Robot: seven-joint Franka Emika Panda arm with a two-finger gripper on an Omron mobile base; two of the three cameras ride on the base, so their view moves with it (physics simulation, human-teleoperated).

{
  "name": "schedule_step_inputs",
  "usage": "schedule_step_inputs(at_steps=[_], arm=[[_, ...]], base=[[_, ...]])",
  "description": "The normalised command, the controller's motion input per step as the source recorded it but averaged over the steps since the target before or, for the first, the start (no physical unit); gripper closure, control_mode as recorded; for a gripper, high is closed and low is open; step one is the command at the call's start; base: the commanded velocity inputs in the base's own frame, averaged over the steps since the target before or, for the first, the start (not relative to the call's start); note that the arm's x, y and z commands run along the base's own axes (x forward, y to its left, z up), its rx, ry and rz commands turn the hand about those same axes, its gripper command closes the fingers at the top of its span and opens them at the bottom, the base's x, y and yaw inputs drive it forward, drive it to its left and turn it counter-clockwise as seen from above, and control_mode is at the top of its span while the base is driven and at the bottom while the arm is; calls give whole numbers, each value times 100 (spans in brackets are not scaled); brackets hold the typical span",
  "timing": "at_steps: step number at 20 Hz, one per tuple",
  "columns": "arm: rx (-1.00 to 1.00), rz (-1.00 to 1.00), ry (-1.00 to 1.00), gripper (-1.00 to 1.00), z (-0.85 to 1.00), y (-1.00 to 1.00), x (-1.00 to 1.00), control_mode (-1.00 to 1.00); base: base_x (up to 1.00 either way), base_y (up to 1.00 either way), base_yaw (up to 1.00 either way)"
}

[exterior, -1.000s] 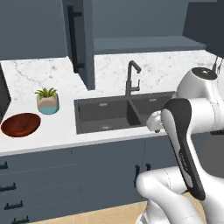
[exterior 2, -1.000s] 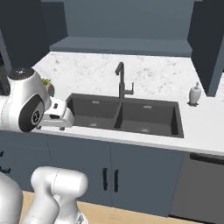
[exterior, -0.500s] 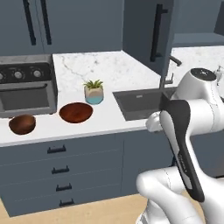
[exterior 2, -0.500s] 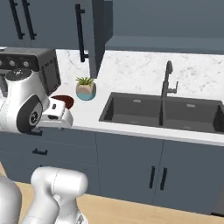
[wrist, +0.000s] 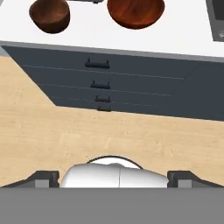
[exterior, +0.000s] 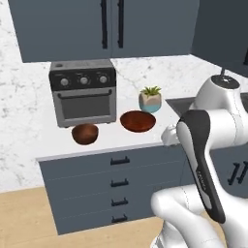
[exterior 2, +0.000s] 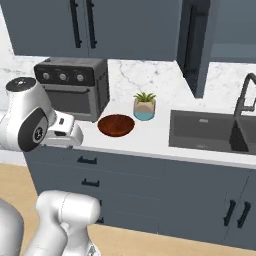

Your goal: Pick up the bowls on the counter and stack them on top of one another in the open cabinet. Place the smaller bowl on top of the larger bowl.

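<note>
Bowls both sit on the counter [exterior: 48, 140] in front of the toaster oven [exterior: 85, 92]: smaller bowl [exterior: 85, 133] at its left front, larger bowl [exterior: 138, 121] just right of it, near the potted plant [exterior: 150, 99]. Gripper [wrist: 113, 178] hangs off the counter edge over the wood floor [wrist: 52, 131], fingers spread wide and empty. Open cabinet [exterior 2: 197, 42] is up right, above the sink [exterior 2: 210, 131].

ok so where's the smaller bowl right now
In the left base view the smaller bowl sits on the counter in front of the toaster oven, left of the larger bowl and apart from it.
</note>
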Motion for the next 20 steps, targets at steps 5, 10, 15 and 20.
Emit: schedule_step_inputs(at_steps=[5,10,15,20], arm=[[0,0,0,-100,0,0,0,100],[0,0,0,-100,0,0,0,100],[0,0,0,-100,0,0,0,100],[3,0,0,-100,0,0,12,-100]], base=[[77,83,0],[76,44,1],[24,1,1],[10,9,0]])
